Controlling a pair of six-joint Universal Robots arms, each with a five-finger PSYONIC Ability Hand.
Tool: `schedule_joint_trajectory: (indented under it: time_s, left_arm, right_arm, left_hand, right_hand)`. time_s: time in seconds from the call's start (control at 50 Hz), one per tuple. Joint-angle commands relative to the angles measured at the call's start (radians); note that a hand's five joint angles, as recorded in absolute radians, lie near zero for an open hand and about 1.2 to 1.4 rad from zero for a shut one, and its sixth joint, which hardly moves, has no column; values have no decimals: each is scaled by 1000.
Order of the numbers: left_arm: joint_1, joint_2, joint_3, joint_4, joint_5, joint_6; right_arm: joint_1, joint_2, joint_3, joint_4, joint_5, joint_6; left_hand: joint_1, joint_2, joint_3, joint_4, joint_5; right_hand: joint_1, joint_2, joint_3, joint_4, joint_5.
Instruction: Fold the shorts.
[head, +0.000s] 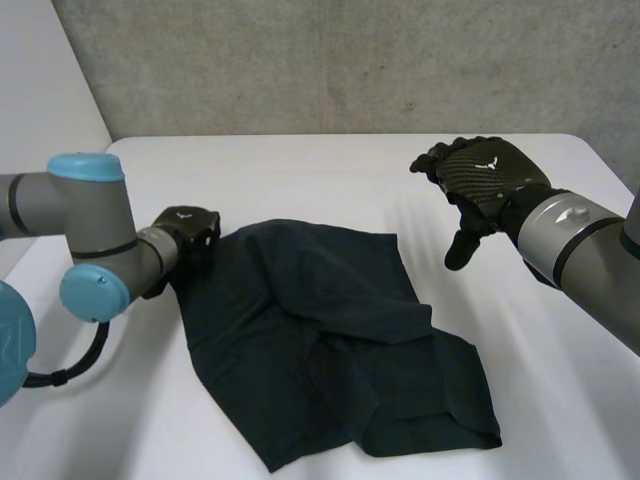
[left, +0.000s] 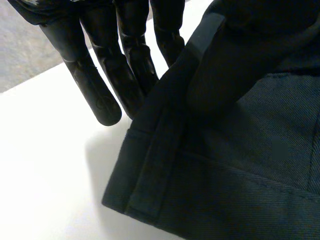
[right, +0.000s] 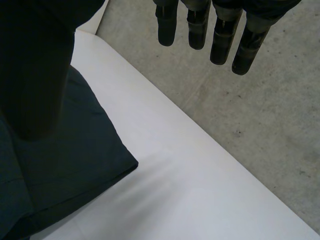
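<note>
Black shorts (head: 330, 340) rumpled | left hand (head: 190, 228) pinches a corner | right hand (head: 485, 175) spread, aloft | risk: one-handed pull bunches cloth

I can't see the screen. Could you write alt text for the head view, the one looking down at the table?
Dark shorts lie rumpled on a white table. The robot's left hand holds their far left corner. The right hand hovers open above the table, off to the right and clear of the cloth.
</note>
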Motion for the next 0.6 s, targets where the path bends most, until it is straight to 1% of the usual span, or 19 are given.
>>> schedule_joint_trajectory:
  time_s: [0.02, 0.08, 0.1, 0.12, 0.16, 0.24, 0.26, 0.32, 0.34, 0.38, 0.4, 0.46, 0.48, 0.54, 0.56, 0.6]
  left_arm:
    - [27, 181, 35, 3, -143, 10]
    - [67, 261, 55, 44, -224, 13]
    - [87, 301, 70, 77, -257, 14]
    - [90, 317, 78, 94, -266, 16]
    - [87, 349, 90, 128, -265, 14]
    - [22, 409, 133, 180, -240, 8]
    - [-18, 418, 144, 187, -223, 8]
    - [-84, 417, 150, 191, -199, 8]
    - [-131, 407, 150, 193, -186, 8]
    - [-190, 391, 149, 197, -176, 10]
    - [-254, 356, 147, 200, -165, 14]
    - [-345, 289, 152, 204, -159, 14]
    - [-401, 251, 149, 204, -157, 14]
    - [-488, 210, 140, 204, -148, 13]
    - [-542, 187, 135, 205, -142, 11]
    - [-592, 161, 130, 204, -134, 10]
  right_arm:
    - [1, -5, -4, -1, -2, 1]
    - [1, -8, -12, -1, -2, 1]
    - [1, -10, -15, -3, -2, 1]
    - [1, -10, -17, -3, -2, 1]
    - [3, -11, -20, -3, 0, 1]
    - [3, -18, -21, -3, 0, 1]
    - [3, -19, -23, -3, 0, 1]
    - [3, -31, -21, -3, 3, 2]
    - [3, -34, -21, -3, 3, 2]
    - [1, -39, -23, -3, 5, 4]
    - [-6, -44, -24, -5, 8, 5]
    - [-12, -50, -27, -8, 28, 8]
    - [-14, -59, -32, -9, 53, 11]
    - [-16, -80, -38, -12, 113, 19]
    - [-23, -91, -44, -26, 158, 19]
    - [-35, -94, -49, -47, 195, 16]
  left_hand:
    - [280, 210, 220, 205, 253]
    - [280, 210, 220, 205, 253]
    - [280, 210, 220, 205, 253]
    - [280, 210, 220, 205, 253]
    - [280, 210, 220, 205, 253]
    - [280, 210, 220, 205, 253]
    - [280, 210, 220, 205, 253]
    - [280, 210, 220, 205, 253]
    - [280, 210, 220, 205, 253]
    - [280, 210, 220, 205, 253]
    - [280, 210, 220, 205, 253]
    - [280, 210, 220, 205, 253]
    - [280, 210, 220, 205, 253]
    - [280, 210, 220, 205, 253]
    - [280, 210, 220, 205, 253]
    - [280, 210, 220, 205, 253]
  right_hand:
    - [19, -49, -32, -57, -70]
    - [19, -49, -32, -57, -70]
    - [19, -49, -32, -57, -70]
    - [19, -49, -32, -57, -70]
    - [19, -49, -32, -57, -70]
    - [19, -49, -32, -57, -70]
    - [19, -49, -32, -57, -70]
    - [19, -49, -32, -57, -70]
    - [19, -49, -32, -57, -70]
    - [19, -49, -32, -57, -70]
    - [19, -49, -32, -57, -70]
    - [19, -49, -32, -57, -70]
    - [19, -49, -32, -57, -70]
    - [19, -49, -32, -57, -70]
    - [19, -49, -32, -57, -70]
    - [19, -49, -32, -57, -70]
